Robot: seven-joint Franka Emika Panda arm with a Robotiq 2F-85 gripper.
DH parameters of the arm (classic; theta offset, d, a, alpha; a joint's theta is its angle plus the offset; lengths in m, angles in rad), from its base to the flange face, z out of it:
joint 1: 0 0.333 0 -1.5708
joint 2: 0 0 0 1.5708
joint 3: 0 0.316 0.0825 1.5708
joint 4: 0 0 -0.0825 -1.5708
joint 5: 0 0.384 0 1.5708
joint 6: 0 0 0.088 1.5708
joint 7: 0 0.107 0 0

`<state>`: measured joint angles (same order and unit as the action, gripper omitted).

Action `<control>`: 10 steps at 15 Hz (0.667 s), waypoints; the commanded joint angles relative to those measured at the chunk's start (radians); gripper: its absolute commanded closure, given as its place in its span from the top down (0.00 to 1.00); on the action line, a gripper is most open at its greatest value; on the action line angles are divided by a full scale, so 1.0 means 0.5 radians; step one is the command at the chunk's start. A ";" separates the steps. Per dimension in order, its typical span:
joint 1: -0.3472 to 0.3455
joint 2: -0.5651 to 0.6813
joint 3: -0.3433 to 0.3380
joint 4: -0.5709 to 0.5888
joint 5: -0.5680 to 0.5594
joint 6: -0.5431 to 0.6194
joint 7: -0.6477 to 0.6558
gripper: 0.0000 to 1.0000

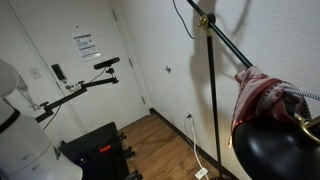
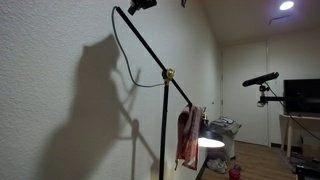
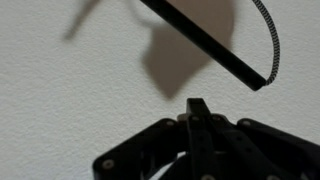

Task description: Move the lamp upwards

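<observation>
Your tool (image 3: 198, 108) sits at the lower middle of the wrist view, its fingers pressed together with nothing between them. Above it, in the upper right of that frame, the slanted arm of the tall black floor lamp (image 3: 210, 45) crosses a white textured wall (image 3: 70, 90), clear of the tool. A braided cord (image 3: 268, 30) runs beside the arm.

In both exterior views the lamp's pole stands close to that wall, with a brass joint (image 1: 205, 20) high up. A red-and-white cloth (image 1: 262, 95) is draped over the glossy black dome shade (image 1: 275, 150) at lower right.

Beyond lies a brown wooden floor (image 1: 165, 145). Farther back are a white door with a paper notice (image 1: 85, 45) and a black camera on a thin boom (image 1: 105, 65). In an exterior view, a table (image 2: 300, 120) at far right carries a dark monitor (image 2: 302, 95).
</observation>
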<state>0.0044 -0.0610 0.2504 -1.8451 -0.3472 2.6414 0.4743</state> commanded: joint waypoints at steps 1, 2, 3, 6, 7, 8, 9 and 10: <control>0.022 -0.069 -0.009 -0.051 -0.040 0.005 0.018 0.00; 0.032 -0.053 -0.007 -0.047 -0.051 -0.024 0.001 0.00; 0.023 -0.043 0.001 -0.043 -0.123 -0.057 0.015 0.00; -0.088 -0.078 0.036 -0.043 -0.767 -0.059 0.343 0.00; -0.102 -0.088 0.042 -0.033 -0.957 -0.075 0.462 0.00; -0.120 -0.100 0.050 -0.026 -1.142 -0.099 0.580 0.00; -0.125 -0.104 0.056 -0.015 -1.327 -0.142 0.681 0.00; -0.125 -0.103 0.062 -0.005 -1.505 -0.197 0.790 0.00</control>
<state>-0.0364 -0.0875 0.2537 -1.8567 -0.9045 2.6225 0.7455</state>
